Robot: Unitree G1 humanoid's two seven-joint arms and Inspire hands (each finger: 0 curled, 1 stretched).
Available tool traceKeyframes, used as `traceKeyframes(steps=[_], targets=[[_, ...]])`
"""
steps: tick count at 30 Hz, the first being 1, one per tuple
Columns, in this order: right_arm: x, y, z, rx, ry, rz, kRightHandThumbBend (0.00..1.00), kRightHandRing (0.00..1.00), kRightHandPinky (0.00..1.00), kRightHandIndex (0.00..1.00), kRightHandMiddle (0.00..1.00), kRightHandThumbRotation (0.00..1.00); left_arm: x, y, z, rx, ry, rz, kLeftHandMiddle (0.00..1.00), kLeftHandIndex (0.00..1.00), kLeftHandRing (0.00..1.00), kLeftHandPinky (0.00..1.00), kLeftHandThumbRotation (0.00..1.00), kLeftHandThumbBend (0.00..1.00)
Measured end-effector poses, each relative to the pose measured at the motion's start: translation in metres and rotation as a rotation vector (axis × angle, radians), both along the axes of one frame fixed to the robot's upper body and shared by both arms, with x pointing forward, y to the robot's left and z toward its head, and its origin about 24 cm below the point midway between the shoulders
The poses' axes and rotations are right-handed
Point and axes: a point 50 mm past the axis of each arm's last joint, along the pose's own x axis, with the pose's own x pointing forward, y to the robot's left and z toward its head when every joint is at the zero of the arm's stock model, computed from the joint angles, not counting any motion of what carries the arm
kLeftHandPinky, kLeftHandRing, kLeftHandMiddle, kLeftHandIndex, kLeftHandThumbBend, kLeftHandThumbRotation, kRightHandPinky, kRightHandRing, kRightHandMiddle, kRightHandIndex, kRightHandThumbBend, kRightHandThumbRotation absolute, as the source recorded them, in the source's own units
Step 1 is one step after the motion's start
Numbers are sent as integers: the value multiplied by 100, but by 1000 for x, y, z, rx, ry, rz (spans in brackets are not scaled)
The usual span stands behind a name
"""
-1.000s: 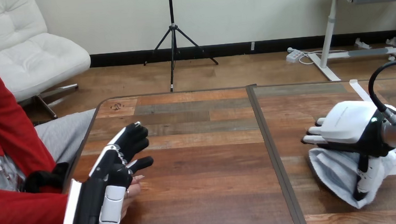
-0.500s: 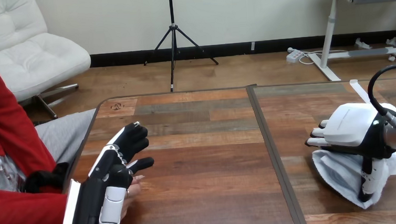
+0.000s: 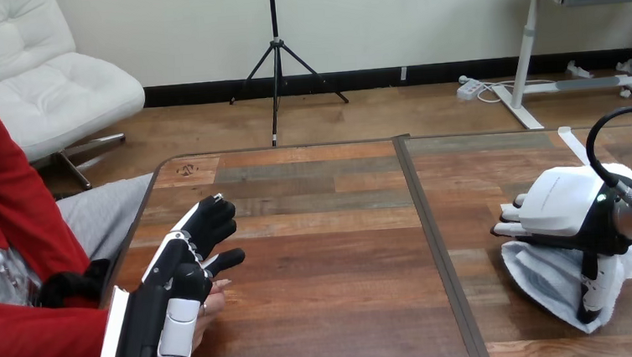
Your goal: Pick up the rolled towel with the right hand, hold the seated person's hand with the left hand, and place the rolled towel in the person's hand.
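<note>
Right hand [image 3: 562, 203] at the right edge of the frame sat on the rolled towel [image 3: 546, 276] — thumb down its near side, fingers over the far side, towel resting on the table [image 3: 335, 253]. Left hand [image 3: 188, 263] at lower left lay over the person's hand [image 3: 214, 301], fingers loosely extended, no clasp visible. Risk: the soft roll could unravel or slip out on lifting — the hand had not gripped it yet.

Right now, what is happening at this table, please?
The robot's right hand is open over the white rolled towel at the right side of the wooden table. Its left hand lies over the seated person's hand at the table's left edge. The towel has not yet been brought across to the person.
</note>
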Motion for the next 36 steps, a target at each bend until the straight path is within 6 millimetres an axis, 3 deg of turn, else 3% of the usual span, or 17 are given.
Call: traceKeyframes(steps=[5,6,8,14,20,36], targets=[[0,-1,0,-17,-17,18,98,63,57,67,66,21,0,1,0,5,-2,8,85,84,85,76,99,77],[0,-2,0,-18,-20,19,97,50,45,54,52,13,0,1,0,7,-3,10,85,84,85,76,100,76],[0,-2,0,-18,-32,19,97,41,37,45,44,8,0,1,0,11,-3,14,85,84,85,76,100,76],[2,-4,1,-26,-72,9,70,18,14,27,22,2,0,2,0,16,-5,20,85,84,85,76,100,76],[3,-6,2,-32,-94,6,56,14,10,21,19,0,0,3,0,20,-5,26,85,84,85,76,100,77],[3,-7,1,-40,-102,6,60,16,12,26,22,0,-1,6,1,25,-4,40,84,83,85,75,100,77]])
